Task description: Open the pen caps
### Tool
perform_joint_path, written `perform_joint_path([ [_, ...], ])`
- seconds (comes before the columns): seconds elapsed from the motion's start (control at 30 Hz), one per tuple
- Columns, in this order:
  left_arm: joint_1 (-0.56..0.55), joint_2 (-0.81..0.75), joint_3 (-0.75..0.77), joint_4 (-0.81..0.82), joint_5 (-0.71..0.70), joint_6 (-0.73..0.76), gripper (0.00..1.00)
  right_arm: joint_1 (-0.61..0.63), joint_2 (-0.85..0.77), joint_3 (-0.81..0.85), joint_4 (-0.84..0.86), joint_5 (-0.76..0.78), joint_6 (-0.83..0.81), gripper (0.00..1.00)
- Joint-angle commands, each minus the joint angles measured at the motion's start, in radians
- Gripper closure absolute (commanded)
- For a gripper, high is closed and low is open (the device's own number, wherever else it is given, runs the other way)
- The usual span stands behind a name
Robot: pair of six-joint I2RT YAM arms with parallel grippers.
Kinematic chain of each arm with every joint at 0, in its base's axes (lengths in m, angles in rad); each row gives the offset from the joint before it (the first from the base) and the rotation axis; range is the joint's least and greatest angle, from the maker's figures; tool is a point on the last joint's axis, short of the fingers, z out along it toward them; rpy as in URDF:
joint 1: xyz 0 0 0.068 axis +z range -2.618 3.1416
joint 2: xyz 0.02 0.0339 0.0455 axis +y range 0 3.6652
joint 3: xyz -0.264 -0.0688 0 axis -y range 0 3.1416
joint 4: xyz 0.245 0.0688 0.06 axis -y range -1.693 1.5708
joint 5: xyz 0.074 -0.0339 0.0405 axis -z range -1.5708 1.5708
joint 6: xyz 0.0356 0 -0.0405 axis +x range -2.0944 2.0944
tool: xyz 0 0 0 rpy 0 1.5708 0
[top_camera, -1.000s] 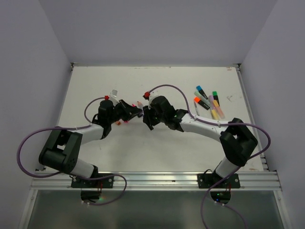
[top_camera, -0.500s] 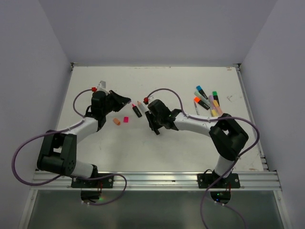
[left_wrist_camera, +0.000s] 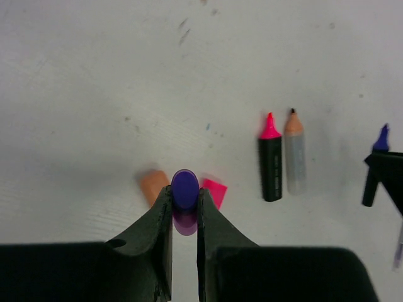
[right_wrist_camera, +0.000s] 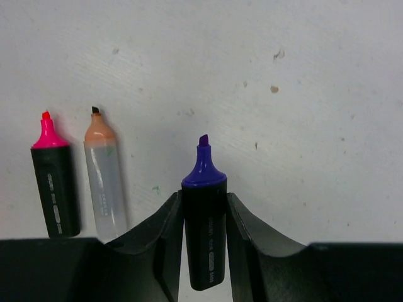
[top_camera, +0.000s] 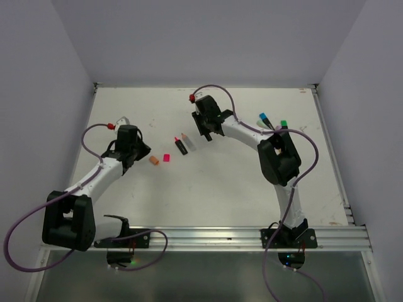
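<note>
- The left arm (top_camera: 94,179) runs from its base at the near left corner diagonally up and to the right. It lies low over the white table (top_camera: 220,189), with its wrist over the left-centre.
- The left gripper (left_wrist_camera: 185,201) points down at the table, and its 2 fingers are clamped on the purple cap (left_wrist_camera: 185,185), which stands off the surface.
- Below that gripper, 2 loose caps lie on the table: the orange cap (left_wrist_camera: 153,185) to the left and the pink cap (left_wrist_camera: 215,192) to the right, near each other but apart.
- The right arm (top_camera: 277,160) rises from its base at the near right, folds at the elbow and stretches left toward the far centre.
- The right gripper (right_wrist_camera: 204,207) is closed on the black body of the purple highlighter (right_wrist_camera: 204,179), whose bare tip points away from the wrist.
- Between the 2 grippers, the pink highlighter (right_wrist_camera: 53,182) and the orange highlighter (right_wrist_camera: 104,182) lie side by side, uncapped, with their tips pointing the same way.
- A blue cap (top_camera: 262,117) and a green cap (top_camera: 283,123) show at the far right, just beyond the right arm, which hides part of the green-capped pen.
</note>
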Motion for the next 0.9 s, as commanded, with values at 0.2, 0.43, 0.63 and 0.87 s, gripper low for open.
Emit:
perform_joint_path([
  [0.2, 0.01, 0.048, -0.054, -0.134, -0.105, -0.015, 1.0, -0.003, 0.158, 0.19, -0.048, -0.073, -0.073, 1.0],
  [0.43, 0.01, 0.072, -0.077, -0.123, -0.133, -0.009, 1.0, -0.003, 0.182, 0.182, -0.016, -0.087, -0.06, 1.0],
  [0.63, 0.01, 0.12, -0.088, -0.091, -0.112, -0.009, 0.96, -0.004, 0.196, 0.193, -0.02, -0.128, -0.053, 1.0],
  [0.87, 0.01, 0.126, -0.099, -0.057, -0.099, -0.019, 0.65, -0.004, 0.192, 0.198, -0.026, -0.148, -0.042, 0.86],
])
